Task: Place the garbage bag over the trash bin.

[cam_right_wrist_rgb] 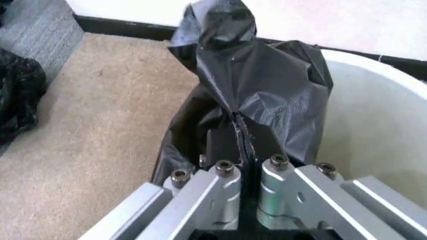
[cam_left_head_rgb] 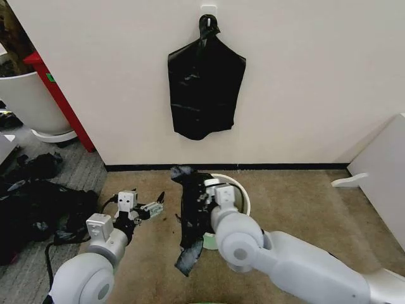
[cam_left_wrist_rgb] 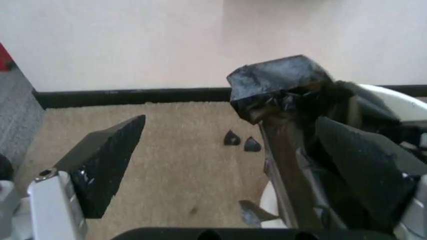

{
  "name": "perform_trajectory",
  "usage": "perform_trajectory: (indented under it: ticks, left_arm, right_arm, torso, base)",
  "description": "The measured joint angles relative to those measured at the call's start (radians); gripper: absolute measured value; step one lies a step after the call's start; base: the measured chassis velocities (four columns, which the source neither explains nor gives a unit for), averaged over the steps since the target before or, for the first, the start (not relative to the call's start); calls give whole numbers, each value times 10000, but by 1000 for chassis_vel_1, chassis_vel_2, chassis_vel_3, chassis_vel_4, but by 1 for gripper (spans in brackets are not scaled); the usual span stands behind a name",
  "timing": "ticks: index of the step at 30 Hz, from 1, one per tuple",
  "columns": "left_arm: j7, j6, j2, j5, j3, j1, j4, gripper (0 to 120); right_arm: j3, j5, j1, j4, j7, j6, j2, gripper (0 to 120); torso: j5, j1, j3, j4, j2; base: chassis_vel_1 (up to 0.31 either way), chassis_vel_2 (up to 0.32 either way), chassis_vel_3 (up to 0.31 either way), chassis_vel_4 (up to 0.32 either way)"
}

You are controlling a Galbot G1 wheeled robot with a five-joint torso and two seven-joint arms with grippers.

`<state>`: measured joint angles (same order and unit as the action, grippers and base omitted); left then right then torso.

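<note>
- Right gripper (cam_left_head_rgb: 201, 190) is pinching the thin, glossy, wrinkled black plastic garbage bag (cam_left_head_rgb: 190, 218); in the right wrist view its two metal fingers (cam_right_wrist_rgb: 230, 187) are pressed together on a fold of the film, with no gap between them.
- The bag is standing up in a crumpled peak above the closed fingers and trailing down below them to a loose tail hanging above the tan carpet (cam_left_head_rgb: 297, 196).
- Just behind and beside the right gripper is sitting the small round cream-white plastic trash bin (cam_left_head_rgb: 243, 197); the bag is hanging against the bin's left outer side and is not spread over the rolled rim.
- In the right wrist view the bin's pale inner wall (cam_right_wrist_rgb: 373, 115) is showing bare right next to the gripped film.
- Left gripper (cam_left_head_rgb: 155, 208) is hovering near the bag's left edge, apart from it, with its dark fingers (cam_left_wrist_rgb: 107, 160) spread wide and holding nothing.
- In the left wrist view the bag (cam_left_wrist_rgb: 283, 87) is sitting beyond the far finger, with the bin's white rim (cam_left_wrist_rgb: 400, 100) behind it.
- Well beyond both grippers, a flat black bag bundle (cam_left_head_rgb: 204, 88) is hanging knotted from a hook on the cream wall (cam_left_head_rgb: 304, 76).
- Far off the left gripper's outer side, dull black heaped cloth-like stuff (cam_left_head_rgb: 31, 202) is lying on grey flooring.
</note>
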<state>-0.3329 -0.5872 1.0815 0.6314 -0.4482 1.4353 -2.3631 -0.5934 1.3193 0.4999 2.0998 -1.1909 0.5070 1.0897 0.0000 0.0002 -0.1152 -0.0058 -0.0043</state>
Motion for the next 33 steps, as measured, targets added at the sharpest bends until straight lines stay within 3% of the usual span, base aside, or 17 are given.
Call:
perform_trajectory:
  ticks: [19,25,33]
  left_arm:
    - [-275,-452,-157,263,1101,-1220,726,100]
    - [-592,-668,-157,636,1776,-1840,1046,100]
    - [-1028,-850,-198,1008,2510,-2578,1439,100]
  right_arm:
    - [107,358,-325,180,-186,-17,-531,0]
    - [466,578,-93,702,166,4,-1400,0]
    - [825,541,156,926,753,10,-1904,0]
  torso:
    - [2,0,1,-1,0]
    - [3,-1,1,-2,0]
    - [2,0,1,-2,0]
  base:
    - [0,0,0,0]
    - [0,0,0,0]
    - [0,0,0,0]
